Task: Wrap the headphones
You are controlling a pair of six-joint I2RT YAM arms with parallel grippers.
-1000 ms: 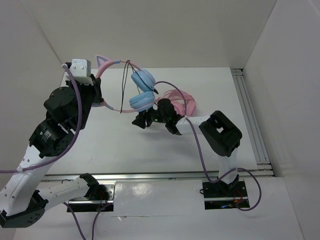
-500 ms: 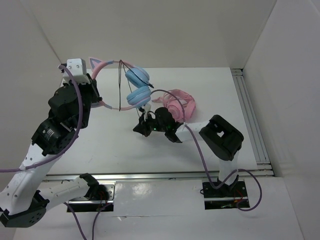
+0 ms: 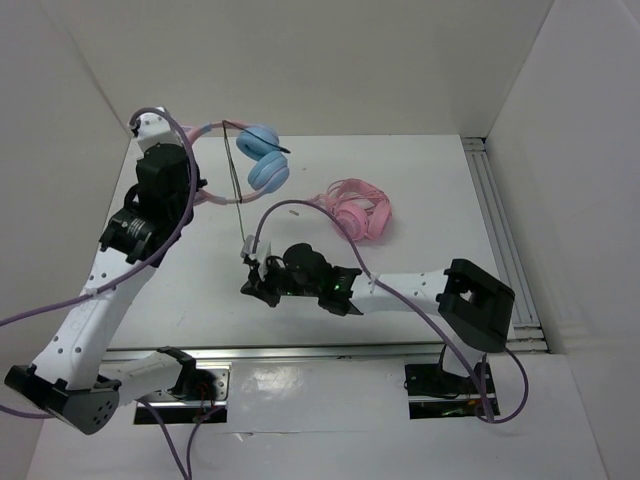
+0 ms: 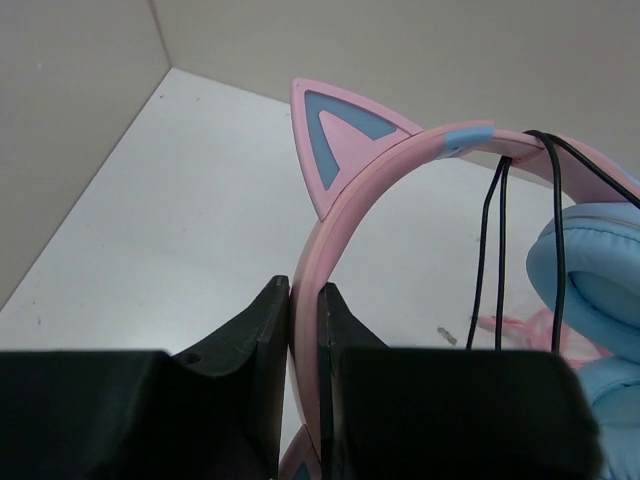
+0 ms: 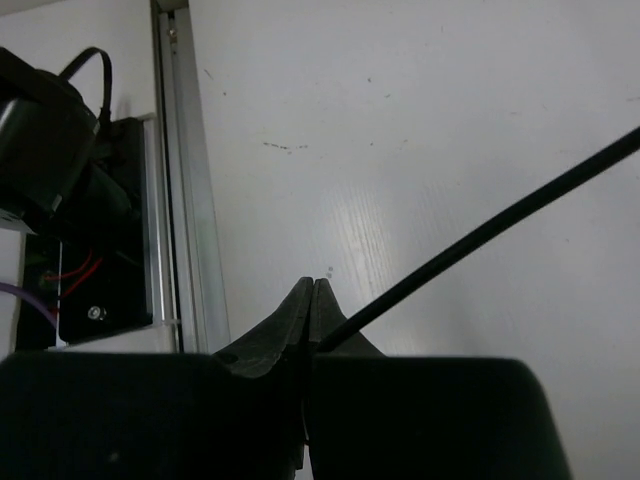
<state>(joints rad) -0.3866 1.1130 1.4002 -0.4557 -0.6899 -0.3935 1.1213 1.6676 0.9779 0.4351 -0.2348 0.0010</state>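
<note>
While hanging above the far left of the table (image 3: pixel 430 190), held up by the left gripper (image 4: pixel 304 300), jaws clamped narrow on the pink headband (image 4: pixel 370 175) of the headphones (image 3: pixel 262 155). Cat ear (image 4: pixel 335 130) upright just beyond that grip, and light blue ear cups (image 4: pixel 590 270) close together further along the band, to the right. Thin black cable (image 3: pixel 238 190) draped over the headband beside the cups in a few strands, then dropping near-straight toward the robot's side into the right gripper (image 5: pixel 312 292), pinched closed on it. Long axis of the free cable far-to-near, from band down to right gripper. Right arm alone on the cable, so probably the one to lead the next turn around the band. All-pink pair (image 3: pixel 355 210) lying apart on the table, to the right.
</note>
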